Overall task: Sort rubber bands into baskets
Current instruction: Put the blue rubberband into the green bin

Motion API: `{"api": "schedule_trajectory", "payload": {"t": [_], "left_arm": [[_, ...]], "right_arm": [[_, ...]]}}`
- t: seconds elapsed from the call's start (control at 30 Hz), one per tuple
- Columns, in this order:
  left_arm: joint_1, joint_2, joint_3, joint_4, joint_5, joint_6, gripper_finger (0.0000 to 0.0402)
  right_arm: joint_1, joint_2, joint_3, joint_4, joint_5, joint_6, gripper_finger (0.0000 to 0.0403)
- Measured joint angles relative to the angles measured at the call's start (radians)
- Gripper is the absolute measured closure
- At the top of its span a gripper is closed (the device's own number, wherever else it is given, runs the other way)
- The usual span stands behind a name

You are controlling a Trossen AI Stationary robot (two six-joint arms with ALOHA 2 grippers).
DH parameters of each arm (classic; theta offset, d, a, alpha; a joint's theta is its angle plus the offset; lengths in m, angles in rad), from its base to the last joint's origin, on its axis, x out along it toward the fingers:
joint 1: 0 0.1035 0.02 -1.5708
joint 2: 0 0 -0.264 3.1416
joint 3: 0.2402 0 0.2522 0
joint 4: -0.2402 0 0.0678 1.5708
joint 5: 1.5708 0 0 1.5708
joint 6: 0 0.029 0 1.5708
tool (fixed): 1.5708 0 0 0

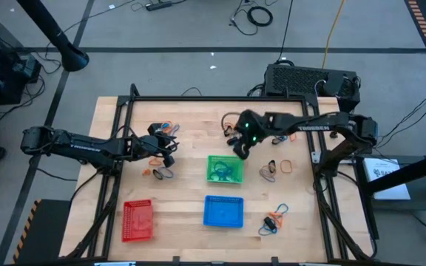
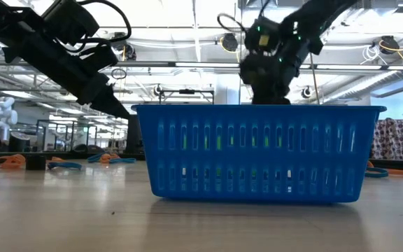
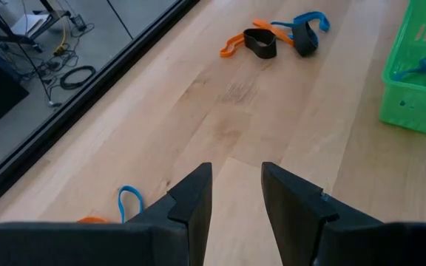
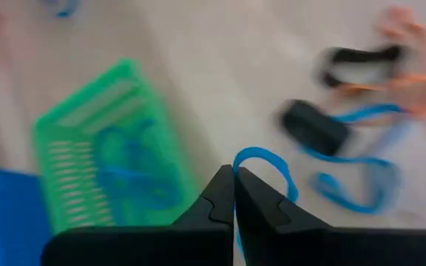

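Note:
My right gripper (image 1: 237,151) hovers over the far edge of the green basket (image 1: 224,168) and is shut on a blue rubber band (image 4: 266,161). The green basket (image 4: 106,166) holds a few blue bands. The blue basket (image 1: 222,210) stands nearer, and the red basket (image 1: 137,219) is at the near left. My left gripper (image 3: 237,174) is open with nothing between its fingers, left of centre above the table (image 1: 170,151). Loose bands lie on the wood in small heaps (image 1: 157,172), (image 1: 276,167). My right gripper pinches the blue rubber band between its two fingertips (image 4: 224,188). A short loop of the band (image 4: 272,159) sticks out past the tips. The fingers slant down from the table's right and far side. The band looks lifted off the table.
More orange, blue and black bands lie at the far left (image 1: 165,129), at the far middle (image 4: 346,148) and at the near right (image 1: 274,219). A black frame rail (image 1: 213,98) borders the far edge of the table. In the low view the blue basket (image 2: 257,154) blocks the middle.

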Motion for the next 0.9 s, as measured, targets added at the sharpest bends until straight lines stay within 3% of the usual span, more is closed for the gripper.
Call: {"api": "schedule_trajectory", "payload": {"t": [0.37,0.6,0.9], "left_arm": [[0.000,0.000,0.000,0.015,0.000,0.001,0.0275],[0.000,0.000,0.000,0.003,-0.003,-0.005,0.0275],[-0.001,0.000,0.000,0.001,0.058,-0.007,0.0275]], "right_arm": [[0.174,0.068,0.001,0.198,0.015,0.093,0.0402],[0.191,0.158,0.000,0.223,0.012,0.138,0.0401],[0.211,0.142,0.000,0.216,0.001,0.120,0.0364]]}}
